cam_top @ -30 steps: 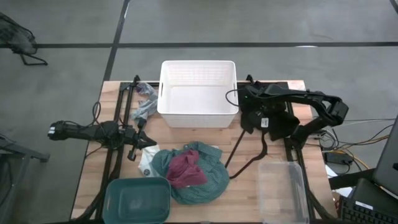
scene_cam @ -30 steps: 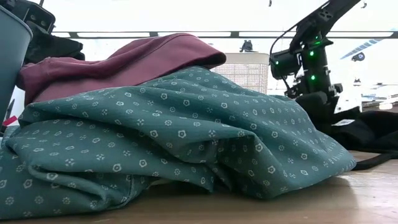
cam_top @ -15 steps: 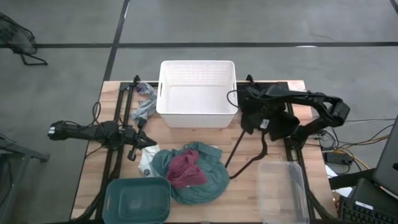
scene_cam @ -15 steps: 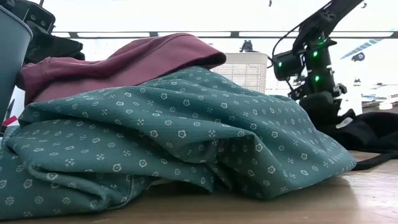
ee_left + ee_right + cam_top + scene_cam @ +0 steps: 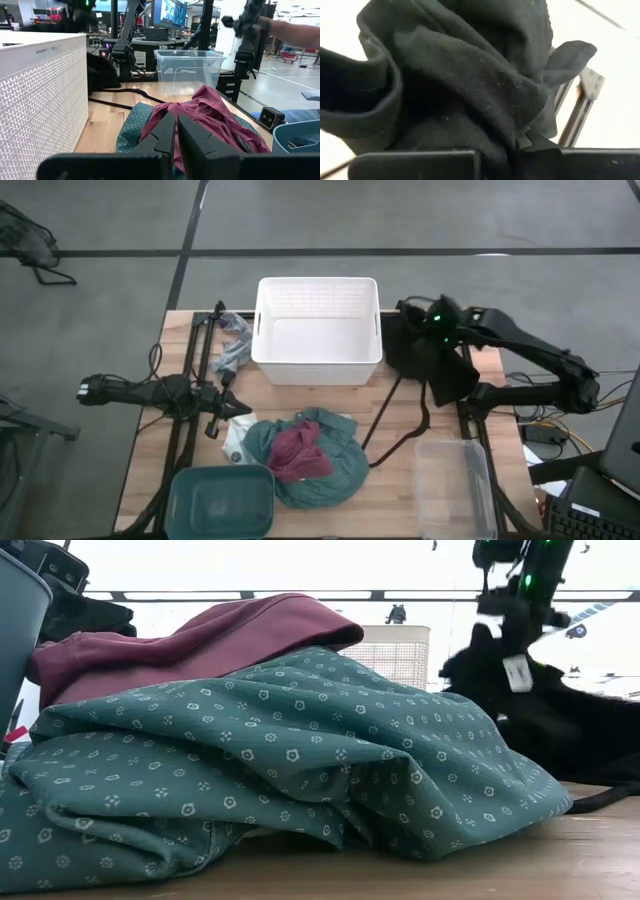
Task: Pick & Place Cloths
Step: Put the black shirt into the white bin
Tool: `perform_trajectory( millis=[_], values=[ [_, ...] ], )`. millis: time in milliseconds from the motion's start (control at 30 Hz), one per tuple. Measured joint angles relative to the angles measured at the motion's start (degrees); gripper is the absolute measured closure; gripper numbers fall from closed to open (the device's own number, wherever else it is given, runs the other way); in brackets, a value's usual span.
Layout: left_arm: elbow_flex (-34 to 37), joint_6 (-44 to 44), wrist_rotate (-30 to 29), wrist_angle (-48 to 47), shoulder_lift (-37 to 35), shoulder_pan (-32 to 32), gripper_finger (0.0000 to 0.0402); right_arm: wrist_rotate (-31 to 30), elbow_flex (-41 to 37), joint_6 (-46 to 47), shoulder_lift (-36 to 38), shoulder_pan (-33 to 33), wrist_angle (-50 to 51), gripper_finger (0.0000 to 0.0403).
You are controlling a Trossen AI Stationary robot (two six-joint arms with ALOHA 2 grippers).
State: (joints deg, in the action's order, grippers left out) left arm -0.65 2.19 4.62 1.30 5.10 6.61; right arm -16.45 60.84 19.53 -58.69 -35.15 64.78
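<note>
Presently, the black garment (image 5: 430,360) is being held pinched in the right gripper (image 5: 432,330), raised beside the white bin (image 5: 318,330), presumably for deposit; the left gripper (image 5: 176,131) is being kept nearly closed, empty.

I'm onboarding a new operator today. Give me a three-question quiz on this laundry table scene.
1. True or false: the maroon cloth lies on the teal cloth.
2. What does the right pincer hold?
A) black garment
B) hanger
C) grey rag
3. Fill in: the left pincer waits beside the ___ cloth pile, fingers together.

Key: 1 true; 2 A; 3 teal.
</note>
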Motion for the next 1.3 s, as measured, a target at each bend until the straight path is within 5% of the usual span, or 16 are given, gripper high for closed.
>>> perform_trajectory(
  millis=[267,667,1067,1300],
  values=[
    [0.0,0.0,0.0,0.0,0.0,0.0,0.0376,0.0,14.4,-0.2,3.8,0.0,0.6,0.0385],
    [0.0,0.0,0.0,0.0,0.0,0.0,0.0376,3.4,37.7,-3.5,-1.9,0.0,-2.6,0.0385],
    [0.0,0.0,0.0,0.0,0.0,0.0,0.0376,16.8,49.1,-1.5,-6.4,5.3,-10.2,0.0385],
    [0.0,0.0,0.0,0.0,0.0,0.0,0.0376,18.2,53.3,-2.0,-8.8,10.4,-18.5,0.0385]
  ],
)
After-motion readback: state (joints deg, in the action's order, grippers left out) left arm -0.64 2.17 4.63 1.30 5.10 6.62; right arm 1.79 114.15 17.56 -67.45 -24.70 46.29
